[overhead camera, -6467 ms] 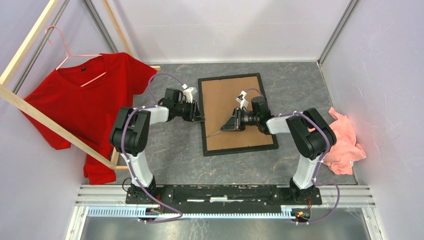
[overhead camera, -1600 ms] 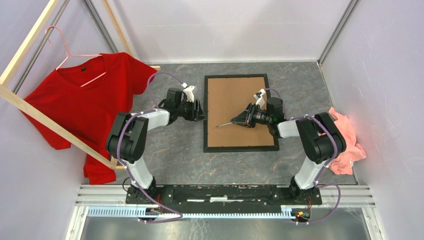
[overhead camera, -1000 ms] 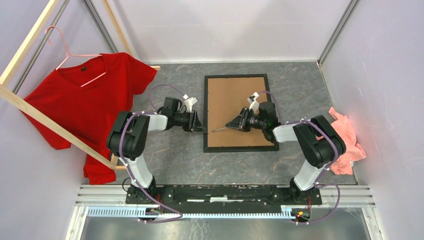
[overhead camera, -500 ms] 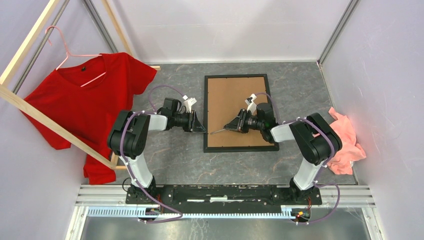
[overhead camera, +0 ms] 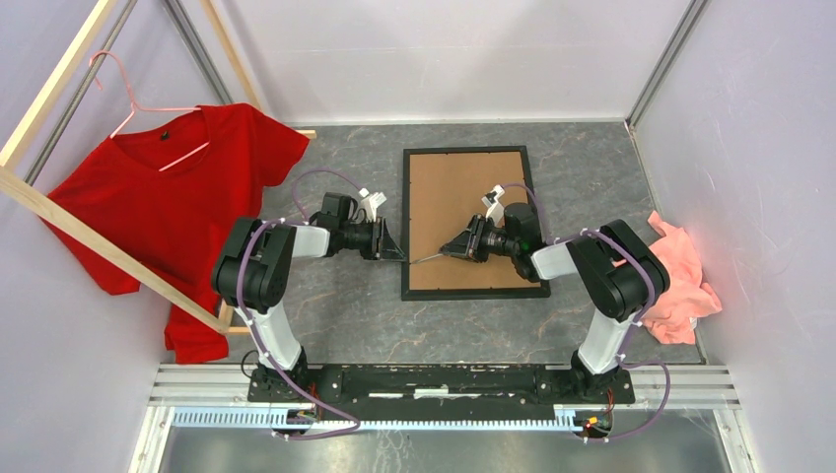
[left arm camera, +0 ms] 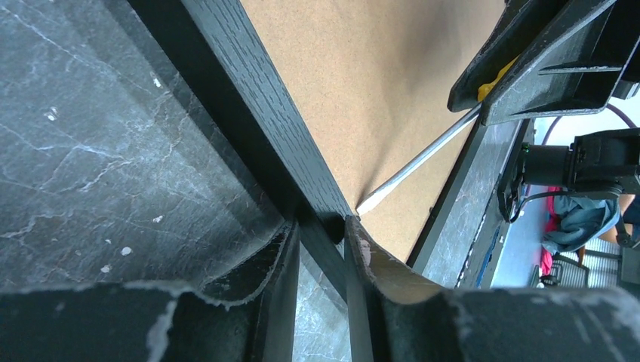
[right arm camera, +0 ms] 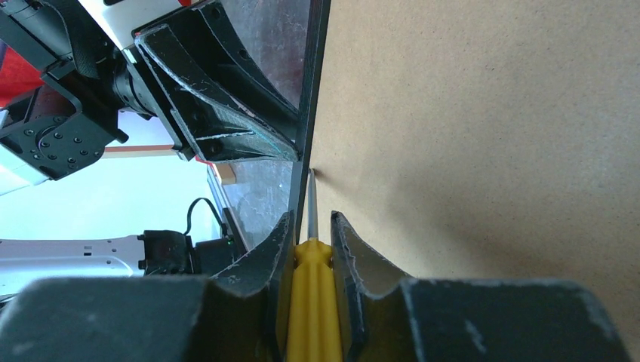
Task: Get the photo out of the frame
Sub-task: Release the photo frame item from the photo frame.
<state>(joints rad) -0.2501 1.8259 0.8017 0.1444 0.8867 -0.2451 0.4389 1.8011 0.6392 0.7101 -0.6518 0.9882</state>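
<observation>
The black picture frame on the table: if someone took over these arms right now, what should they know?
Left gripper: astride the left rail of the thin black rectangular frame; firm grip unclear.
Right gripper: shut on a yellow-handled screwdriver, tip at that rail's inner edge.
Frame lies face down, brown backing board in place; photo hidden.
Done: nothing out yet.
To do: pry the board up, lift it off, take the photo.

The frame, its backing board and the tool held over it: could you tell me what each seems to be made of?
The frame looks like black-stained wood; grain shows through its matt finish. The backing board is dull, brown and fibrous, probably hardboard. The screwdriver has a glossy yellow handle, likely plastic, and a pale shaft, probably metal.
</observation>
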